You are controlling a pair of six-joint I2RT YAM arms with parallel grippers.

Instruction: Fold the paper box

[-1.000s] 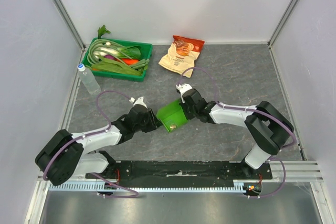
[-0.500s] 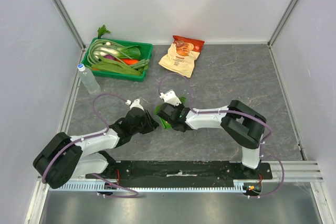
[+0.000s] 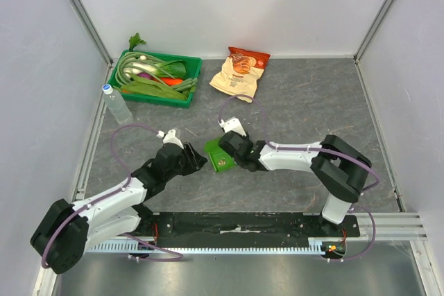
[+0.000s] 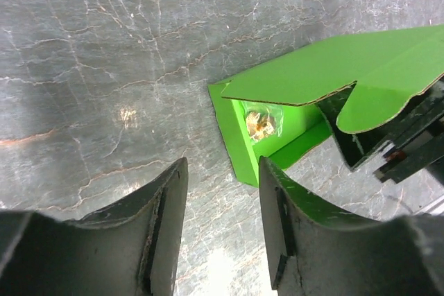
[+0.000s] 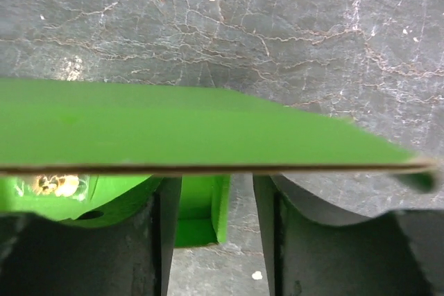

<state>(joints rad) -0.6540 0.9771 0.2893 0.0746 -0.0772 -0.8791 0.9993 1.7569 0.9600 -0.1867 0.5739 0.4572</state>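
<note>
Left end effector back from box

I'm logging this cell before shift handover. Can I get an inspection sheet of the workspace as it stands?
Surface: grey veined table.
Job's things: paper box lies between the grippers, flaps open, a small wrapped item inside.
Clutter: tray of vegetables, snack bag and water bottle at the far side.
Grippers: left gripper open, short of the box; right gripper open, at the box's raised flap.
Cables: purple cables loop free from both wrists.
Surroundings: white walls with metal frame posts.
</note>
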